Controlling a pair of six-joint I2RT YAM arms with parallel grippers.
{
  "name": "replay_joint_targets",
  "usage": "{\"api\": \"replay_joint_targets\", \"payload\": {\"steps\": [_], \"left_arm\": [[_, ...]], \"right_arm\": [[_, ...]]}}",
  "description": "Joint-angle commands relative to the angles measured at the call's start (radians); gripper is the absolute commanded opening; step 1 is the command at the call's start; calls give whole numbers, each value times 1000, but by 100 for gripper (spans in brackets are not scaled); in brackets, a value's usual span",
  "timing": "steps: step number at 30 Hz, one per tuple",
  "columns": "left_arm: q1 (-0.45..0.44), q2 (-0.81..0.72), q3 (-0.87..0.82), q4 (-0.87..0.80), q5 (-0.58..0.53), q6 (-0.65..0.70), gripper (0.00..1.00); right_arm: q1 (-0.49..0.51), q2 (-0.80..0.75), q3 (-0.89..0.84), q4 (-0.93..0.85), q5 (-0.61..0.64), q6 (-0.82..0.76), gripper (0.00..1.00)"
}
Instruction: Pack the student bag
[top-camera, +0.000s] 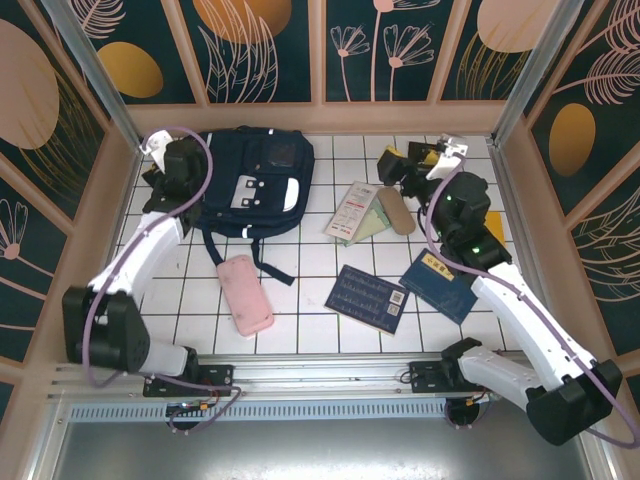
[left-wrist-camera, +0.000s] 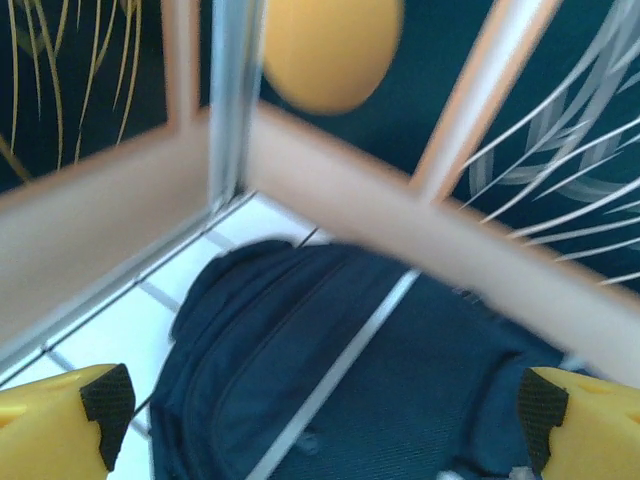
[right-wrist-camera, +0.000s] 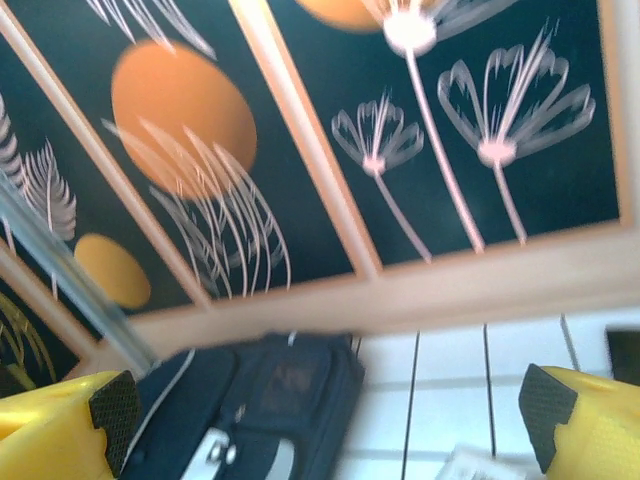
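Observation:
The student bag (top-camera: 255, 180), a large navy backpack with white stripes and pale front patches, lies flat at the back left of the tiled floor. My left gripper (top-camera: 172, 165) hovers at its left edge. In the left wrist view the left gripper (left-wrist-camera: 325, 410) is open above the bag's (left-wrist-camera: 400, 380) dark fabric, with nothing between its yellow fingers (left-wrist-camera: 60, 420). My right gripper (top-camera: 400, 165) is raised at the back right, away from the bag. In the right wrist view it (right-wrist-camera: 330, 410) is open and empty, facing the bag (right-wrist-camera: 260, 410) and the back wall.
A pink pouch (top-camera: 245, 293) lies in front of the bag. A dark blue book (top-camera: 370, 297) and a second blue book (top-camera: 440, 285) lie near the front right. A white-red booklet (top-camera: 350, 210), a green sheet (top-camera: 368, 224) and a beige case (top-camera: 396, 210) lie mid-back. Patterned walls enclose the floor.

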Motion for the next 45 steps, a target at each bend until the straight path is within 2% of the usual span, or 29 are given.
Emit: {"api": "replay_joint_targets", "payload": {"steps": [1,5,10,16,19,21,26,29,32,40,45], "left_arm": [[153,76,42,-113,182,-145,99],[220,287,179,-165,327,-96,99],[255,406,225,-143,453,-60,99],[261,479,225,-116,520,-46,98],[261,514,215,-118,571,-51,94],[261,506,176,-73,656,-88,90],[260,479,85,22,835,-231,73],[255,464,-5,83,902,-332,69],[229,399,-156,202,924,-427,69],[84,263,-313,229,867,-487,70],[17,160,-424,282,838,-523,71]], "right_arm": [[14,12,-38,-117,-95,72,99],[16,8,-94,-106,-285,60,99],[25,37,-149,-106,-465,100,99],[61,119,-210,-34,-503,148,99],[85,209,-191,7,-503,174,99],[120,297,-154,26,-512,185,97],[190,538,22,-6,-479,203,89],[194,635,95,6,-458,244,88],[187,747,189,-20,-451,273,88],[135,996,410,-116,-424,312,88],[88,1125,552,-168,-440,274,85]]}}
